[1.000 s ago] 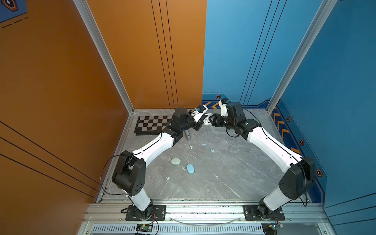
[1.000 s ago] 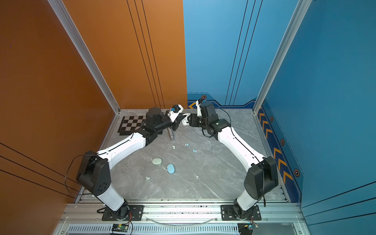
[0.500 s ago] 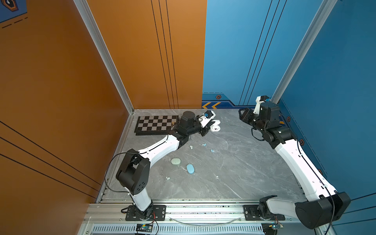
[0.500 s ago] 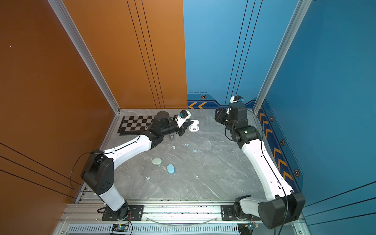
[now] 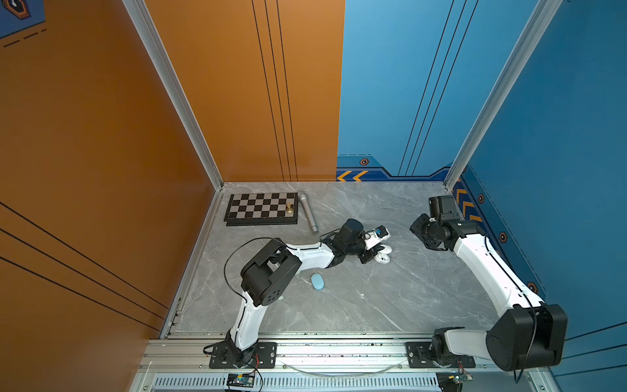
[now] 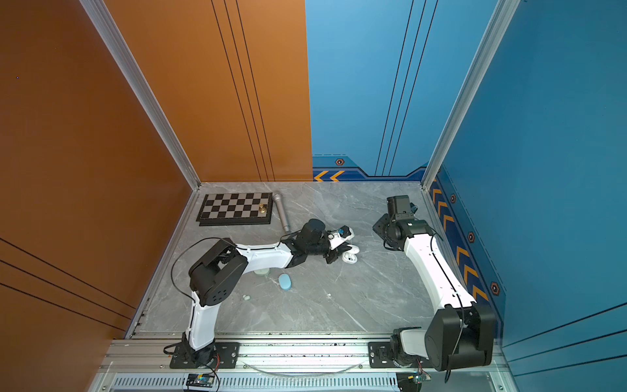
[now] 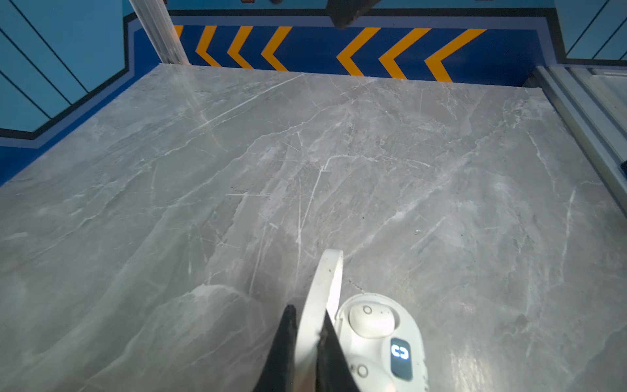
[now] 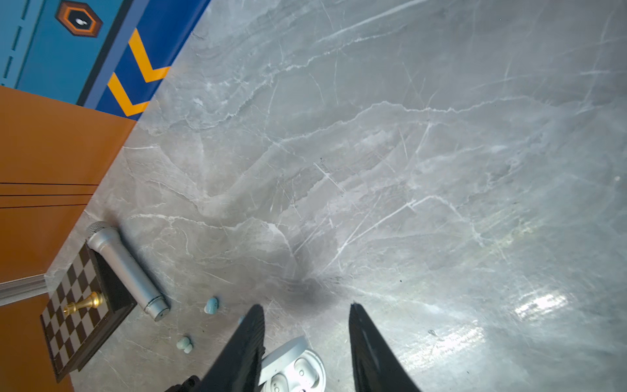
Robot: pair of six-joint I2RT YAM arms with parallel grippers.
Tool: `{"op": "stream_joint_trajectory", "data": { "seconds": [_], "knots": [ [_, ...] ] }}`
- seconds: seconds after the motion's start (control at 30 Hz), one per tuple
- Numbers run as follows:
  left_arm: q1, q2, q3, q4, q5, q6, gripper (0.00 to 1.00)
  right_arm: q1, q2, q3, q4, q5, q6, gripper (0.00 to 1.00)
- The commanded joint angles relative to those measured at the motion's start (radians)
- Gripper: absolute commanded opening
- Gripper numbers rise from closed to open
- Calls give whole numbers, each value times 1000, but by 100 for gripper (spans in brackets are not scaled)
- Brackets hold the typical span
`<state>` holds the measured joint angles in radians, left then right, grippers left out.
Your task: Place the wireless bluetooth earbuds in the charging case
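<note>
Open case (image 7: 376, 339) on surface (image 7: 305, 152), lid between fingers (image 7: 286, 339) of left tool (image 7: 308, 312), seated earbuds (image 7: 371, 320) in it. Closed case (image 5: 318, 281) behind left tool, beside its arm. Microphone (image 5: 308, 213) beside chessboard (image 5: 261, 208), well behind left tool; chess piece (image 5: 289, 207) on chessboard. Loose earbuds (image 8: 211, 304) between microphone and right tool (image 8: 305, 305).

Robot lab cell: aluminium frame (image 5: 176, 91), painted panels (image 5: 237, 85).

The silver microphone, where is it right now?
In both top views the silver microphone lies flat at the back left, just right of the chessboard.
</note>
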<state>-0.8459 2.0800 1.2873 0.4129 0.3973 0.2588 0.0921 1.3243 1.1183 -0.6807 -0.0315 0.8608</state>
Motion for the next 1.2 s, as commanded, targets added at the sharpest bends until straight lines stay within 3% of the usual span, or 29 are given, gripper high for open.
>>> {"op": "stream_joint_trajectory", "data": {
  "seconds": [0.0,0.3,0.77,1.03,1.17],
  "knots": [
    [-20,53,53,78,8,-27,0,-4,19,-11,-83,-34,23,44],
    [-41,147,160,93,17,-29,2,-40,96,104,-159,-77,-32,45],
    [-70,153,115,95,35,-140,6,-38,91,90,-158,-107,-18,46],
    [-78,187,127,109,42,-151,22,-72,60,54,-160,-160,-35,54],
    [-77,196,124,109,45,-147,23,-78,42,44,-159,-157,-42,55]
  ]
}}
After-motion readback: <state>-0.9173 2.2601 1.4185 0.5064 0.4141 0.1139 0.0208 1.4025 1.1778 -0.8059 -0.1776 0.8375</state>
